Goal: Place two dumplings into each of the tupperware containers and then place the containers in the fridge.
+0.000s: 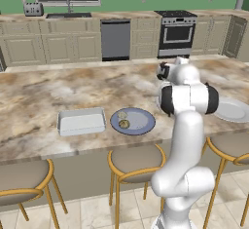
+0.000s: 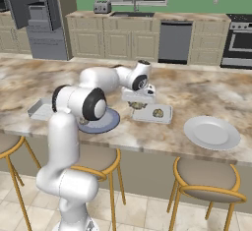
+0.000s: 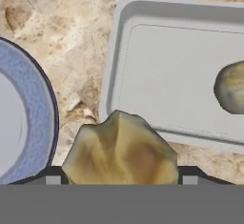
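Note:
In the hand view my gripper [image 3: 121, 176] is shut on a tan dumpling [image 3: 121, 150], held over the counter between the blue plate [image 3: 28, 123] and the near rim of a tupperware container [image 3: 143, 75]. One dumpling [image 3: 232, 93] lies inside that container. From the right base view my gripper [image 2: 139, 102] hovers at the left edge of that container [image 2: 165, 117], which holds a dumpling [image 2: 158, 112]. A second, empty container [image 1: 81, 122] sits left of the blue plate [image 1: 141, 125], where two dumplings [image 1: 124, 124] rest. The fridge [image 2: 34, 9] stands open at the far left.
A white plate [image 2: 212, 132] lies on the counter to the right of the containers. Stools [image 2: 204, 178] line the near edge of the counter. Across the aisle are the dishwasher [image 1: 115, 39] and oven [image 1: 176, 34].

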